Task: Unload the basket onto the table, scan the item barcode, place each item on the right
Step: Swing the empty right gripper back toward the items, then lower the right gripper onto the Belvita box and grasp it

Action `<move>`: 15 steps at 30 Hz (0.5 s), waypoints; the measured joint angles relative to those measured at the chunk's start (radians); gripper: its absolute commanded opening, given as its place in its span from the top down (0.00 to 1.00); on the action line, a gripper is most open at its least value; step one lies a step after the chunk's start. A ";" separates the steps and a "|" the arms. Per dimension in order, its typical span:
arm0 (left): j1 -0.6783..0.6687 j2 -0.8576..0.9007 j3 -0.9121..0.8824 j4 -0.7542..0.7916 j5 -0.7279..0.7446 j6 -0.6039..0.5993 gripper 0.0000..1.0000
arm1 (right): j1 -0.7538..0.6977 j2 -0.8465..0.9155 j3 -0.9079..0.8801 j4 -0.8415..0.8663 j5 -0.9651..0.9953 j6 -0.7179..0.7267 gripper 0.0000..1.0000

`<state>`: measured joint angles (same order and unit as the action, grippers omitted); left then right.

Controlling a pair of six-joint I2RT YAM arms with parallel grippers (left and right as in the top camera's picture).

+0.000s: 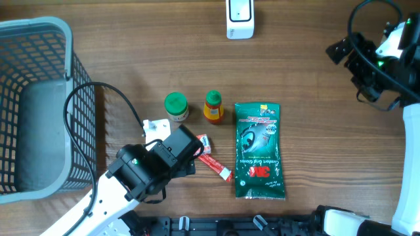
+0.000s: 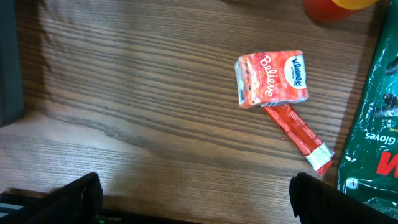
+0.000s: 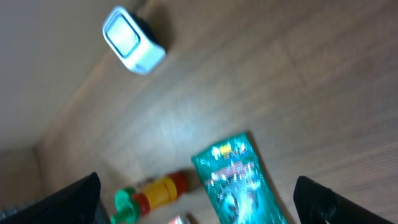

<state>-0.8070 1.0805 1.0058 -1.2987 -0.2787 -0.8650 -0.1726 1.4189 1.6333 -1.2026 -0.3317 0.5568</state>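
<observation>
So, the wooden tabletop point(image 1: 315, 72) has a big grey wire basket point(image 1: 39, 33) at its left edge. The green glove pack point(image 1: 260, 149) lies flat near the middle, long axis running from the near edge to the far edge, 3M logo at the near end.

My left gripper point(image 2: 196, 202) is spread wide with nothing in it, hanging well above the wood. My right gripper point(image 3: 199, 202) is just as wide and also empty, up over the far right corner, and its view is pretty blurry.

The white scanner point(image 1: 239, 16) sits at the far edge, well apart from everything else. A green-lidded jar point(image 1: 176, 106) and an orange bottle point(image 1: 212, 107) stand side by side just left of the glove pack's far end.

The tissue pack point(image 2: 272, 79) lies flat, red face up. In my left wrist view its long axis runs nearly side to side, with the Kleenex logo end on the right. It's ahead of my left gripper, off toward the right finger, not between the fingers and not touching them.

A red sachet point(image 2: 297, 138) pokes out from under the pack's lower edge, slanting toward the glove pack with its white end nearest it.
</observation>
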 measured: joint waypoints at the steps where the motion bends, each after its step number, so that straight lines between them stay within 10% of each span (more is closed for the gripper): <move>1: 0.000 0.000 0.000 0.000 0.000 0.000 0.00 | 0.005 0.000 0.000 -0.027 -0.005 -0.005 0.00; 15: 0.000 0.000 0.000 0.000 0.000 0.000 0.00 | 0.478 0.002 -0.056 0.145 0.008 -0.156 0.00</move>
<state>-0.8070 1.0805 1.0058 -1.2991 -0.2783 -0.8650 0.3050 1.4212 1.5776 -1.0573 -0.3237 0.4007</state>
